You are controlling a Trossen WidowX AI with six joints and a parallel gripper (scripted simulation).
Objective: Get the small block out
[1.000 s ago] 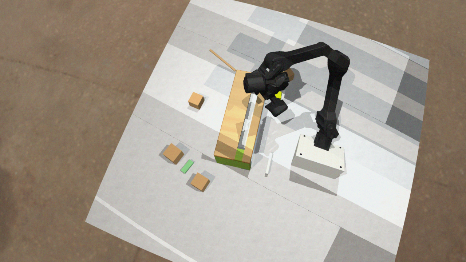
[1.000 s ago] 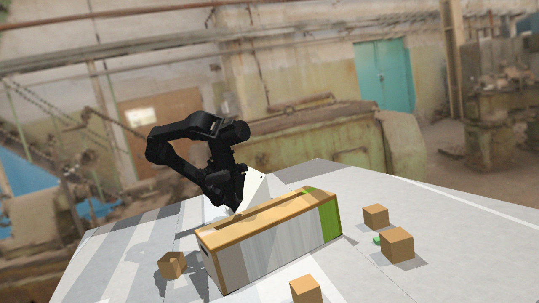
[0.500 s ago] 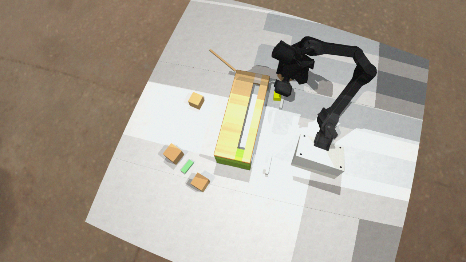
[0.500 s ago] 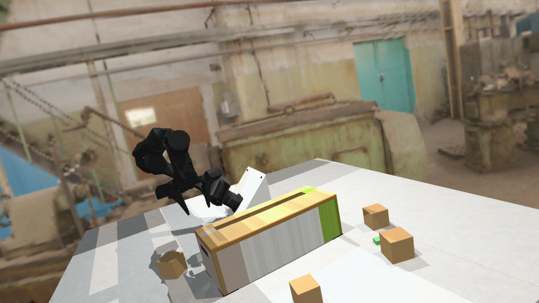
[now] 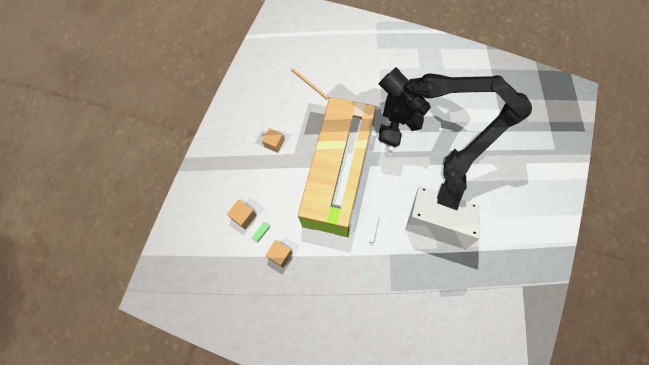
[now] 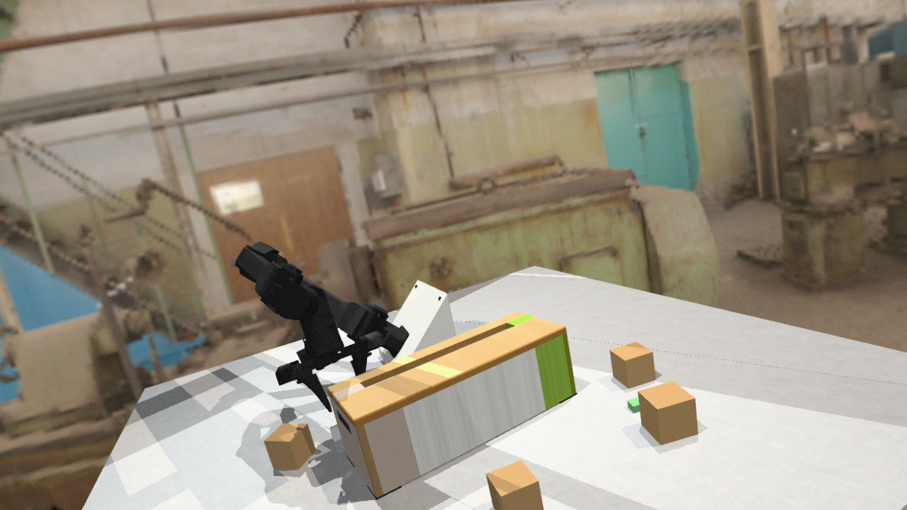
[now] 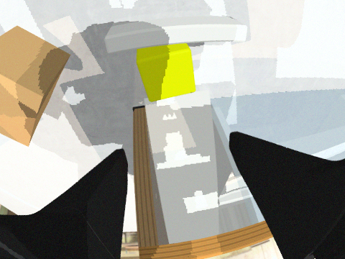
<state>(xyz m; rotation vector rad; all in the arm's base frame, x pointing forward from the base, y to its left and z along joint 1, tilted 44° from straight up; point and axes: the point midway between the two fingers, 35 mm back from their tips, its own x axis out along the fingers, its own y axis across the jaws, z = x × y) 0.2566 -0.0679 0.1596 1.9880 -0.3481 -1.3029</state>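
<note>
The small yellow block (image 7: 166, 73) lies on the table outside the box, just in front of the box's long clear side, near its non-green end, and close beside a low white bar (image 7: 201, 34) in the wrist view. The arm hides it in the top view, and it does not show in the exterior view. The long wooden-topped box (image 5: 320, 168) (image 6: 472, 393) (image 7: 144, 180) stands upright, with a slot in its top and green at one end. My gripper (image 6: 345, 392) (image 7: 178, 148) is open with nothing between its fingers. It is beside the box's non-green end, its fingers pointing down; the top view hides the fingertips.
A wooden cube (image 6: 288, 447) (image 7: 30, 79) stands near the block. Other wooden cubes (image 5: 273, 139) (image 5: 241, 213) (image 5: 279, 253) and a green piece (image 5: 260, 231) (image 6: 633, 404) lie beyond the box. A thin stick (image 5: 310, 83) and a white bar (image 5: 374, 230) lie near its ends.
</note>
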